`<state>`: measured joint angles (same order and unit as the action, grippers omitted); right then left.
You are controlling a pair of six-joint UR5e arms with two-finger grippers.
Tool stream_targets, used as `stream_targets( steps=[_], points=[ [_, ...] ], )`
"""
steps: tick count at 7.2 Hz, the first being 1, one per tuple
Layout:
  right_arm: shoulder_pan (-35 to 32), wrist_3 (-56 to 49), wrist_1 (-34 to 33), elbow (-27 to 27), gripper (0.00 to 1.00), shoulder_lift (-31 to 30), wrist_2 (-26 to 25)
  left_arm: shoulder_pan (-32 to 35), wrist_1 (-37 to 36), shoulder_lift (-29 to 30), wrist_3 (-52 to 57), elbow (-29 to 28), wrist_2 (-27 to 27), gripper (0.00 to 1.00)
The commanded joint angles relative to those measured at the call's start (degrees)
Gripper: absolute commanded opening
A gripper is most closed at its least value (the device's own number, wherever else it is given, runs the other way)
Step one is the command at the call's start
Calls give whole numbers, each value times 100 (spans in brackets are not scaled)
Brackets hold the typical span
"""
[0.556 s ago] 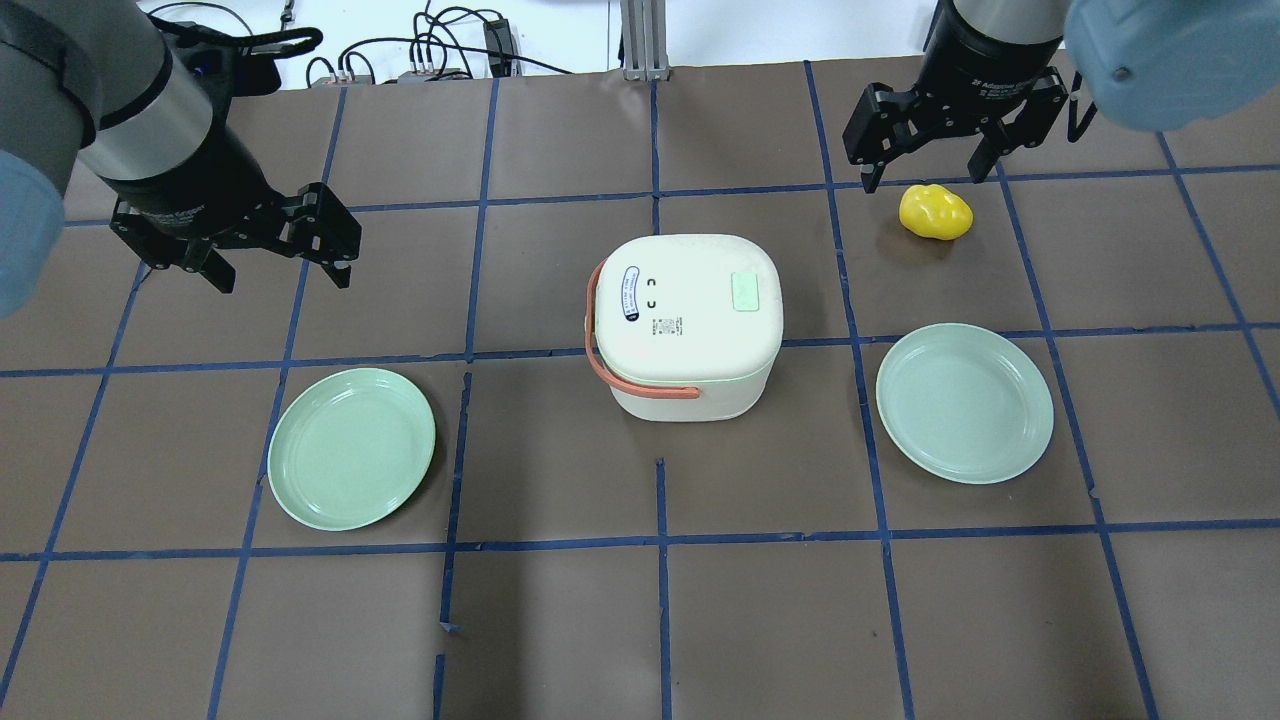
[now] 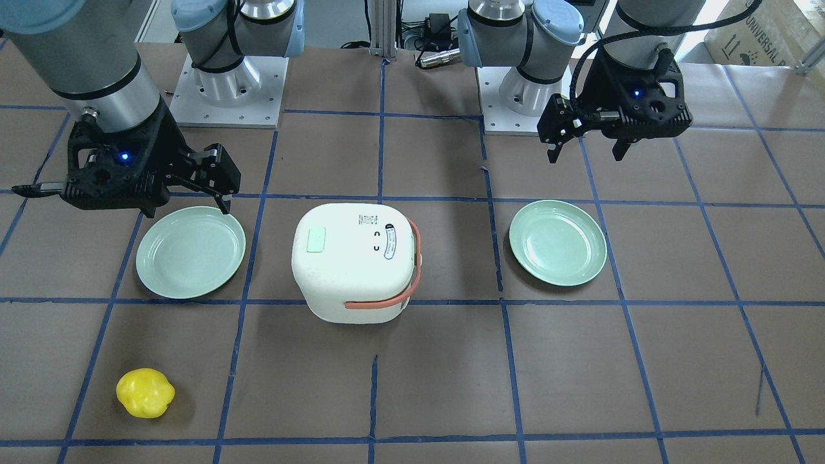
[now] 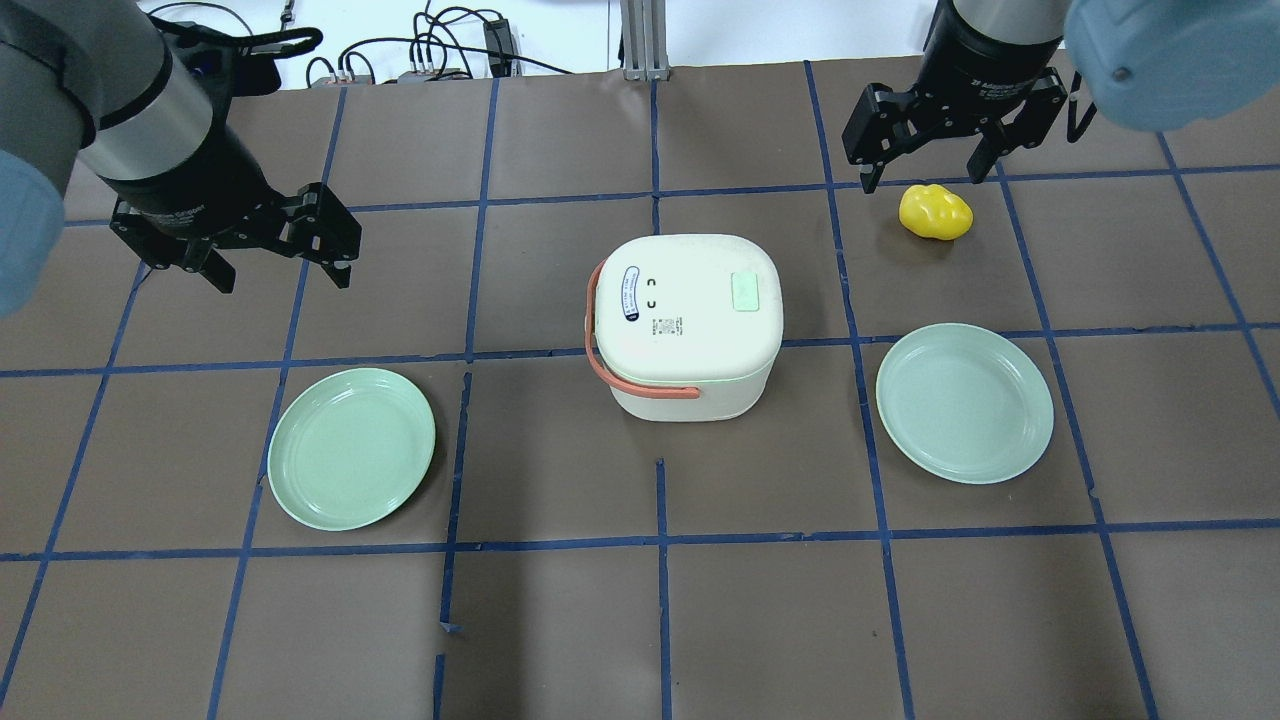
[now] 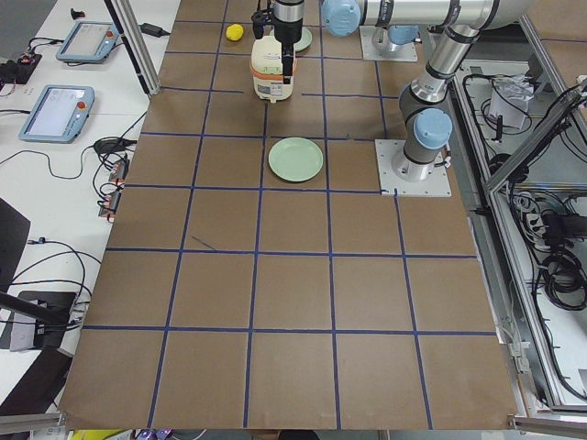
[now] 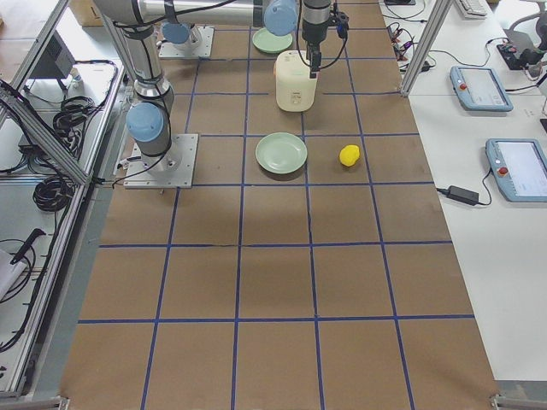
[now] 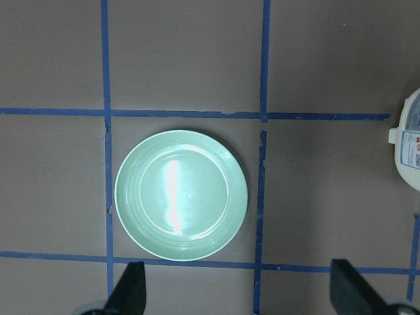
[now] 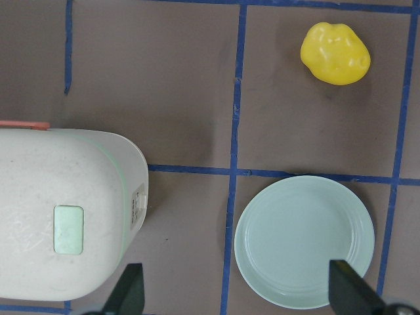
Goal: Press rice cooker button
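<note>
Rice cooker (image 3: 685, 325), cream-white with rounded corners and an orange carrying handle (image 3: 640, 385) folded down around its side, stands upright near the middle of the table (image 3: 560, 620). Its button (image 3: 745, 292), a small pale green rectangle, sits flat in the lid, towards the robot's right. The shell looks like hard, smooth plastic, stiff enough to take a push, but the body is probably light and could slide or rock if pushed from the side. No hold seems needed: a fingertip pressing straight down on the green rectangle should do, with the table taking the force from below. The left gripper (image 3: 278, 265) hangs well apart from the cooker on the robot's left, its jaws spread wide and empty. The right gripper (image 3: 922, 175) hovers at the far right, also wide and empty, high above the table and well apart from a small yellow lumpy object (image 3: 935, 212); it looks the better placed for the button. The table is flat, covered in matt brown sheeting crossed by a grid of blue tape. A pale green plate (image 3: 351, 448) lies to the left of the cooker and a second plate (image 3: 964, 402) to its right, both apart from it, leaving free room above the lid.
</note>
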<state>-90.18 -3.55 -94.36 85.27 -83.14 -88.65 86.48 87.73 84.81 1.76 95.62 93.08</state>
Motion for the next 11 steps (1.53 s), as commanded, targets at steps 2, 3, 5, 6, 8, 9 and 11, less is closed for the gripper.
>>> stream_targets(
  steps=[2, 3, 5, 6, 8, 9, 11],
  points=[
    [0, 82, -12, -19, 22, 0, 172, 0, -2, 0, 0, 0, 0, 100],
    [17, 91, -3, -10, 4, 0, 330, 0, 7, 0, 0, 0, 0, 100],
    [26, 91, -29, 25, 4, -9, 470, 0, 7, 0, 0, 0, 0, 100],
    [9, 91, -151, 95, 4, 0, 907, 0, -1, 0, 0, 0, 0, 100],
    [-35, 82, -433, 331, 4, 53, 1436, 0, -2, 0, 0, 0, 0, 100],
    [-44, 73, -556, 498, 4, 53, 1700, 0, -2, 0, 0, 0, 0, 100],
    [-88, 73, -846, 841, 4, 44, 2051, 0, 7, 0, 0, 0, 0, 100]
  ],
)
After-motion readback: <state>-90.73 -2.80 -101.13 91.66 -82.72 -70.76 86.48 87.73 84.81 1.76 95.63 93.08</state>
